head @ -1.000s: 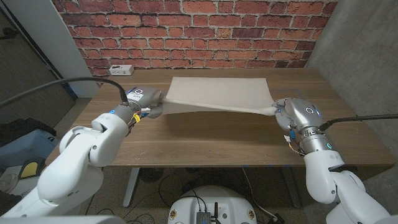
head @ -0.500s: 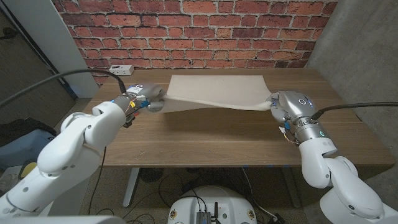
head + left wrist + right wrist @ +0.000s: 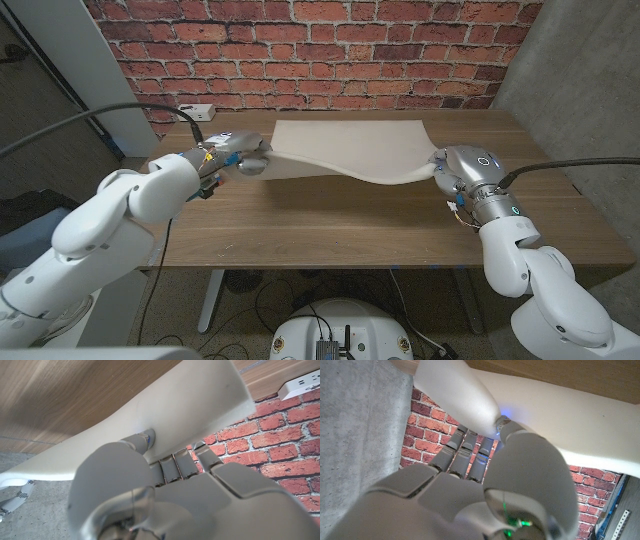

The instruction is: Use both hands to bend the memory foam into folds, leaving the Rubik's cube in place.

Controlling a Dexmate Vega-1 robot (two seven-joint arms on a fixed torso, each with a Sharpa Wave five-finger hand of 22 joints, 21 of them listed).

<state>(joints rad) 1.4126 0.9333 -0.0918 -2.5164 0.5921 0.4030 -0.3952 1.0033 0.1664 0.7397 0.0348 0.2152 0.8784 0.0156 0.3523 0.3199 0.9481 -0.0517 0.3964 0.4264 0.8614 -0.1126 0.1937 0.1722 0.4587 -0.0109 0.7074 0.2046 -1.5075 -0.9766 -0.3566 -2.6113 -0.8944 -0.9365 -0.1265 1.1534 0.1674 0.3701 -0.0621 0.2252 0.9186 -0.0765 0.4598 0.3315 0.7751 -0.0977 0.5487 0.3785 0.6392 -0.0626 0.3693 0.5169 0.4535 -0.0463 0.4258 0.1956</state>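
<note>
Memory foam point(image 3: 350, 150) on table point(image 3: 330, 225), near edge lifted. Left hand point(image 3: 245, 157) and right hand point(image 3: 447, 168) each pinch a near corner. Likely mid-fold; next, carry corners toward far edge.

Head view: the table point(image 3: 330, 220) is seen from above, facing the brick wall point(image 3: 320, 40); both arms enter from the bottom corners.
Left wrist view: taken close behind the left hand point(image 3: 165, 490), turned over.
Right wrist view: taken close behind the right hand point(image 3: 485, 485).
Shared: the memory foam point(image 3: 345, 150) is seen in all three.
</note>
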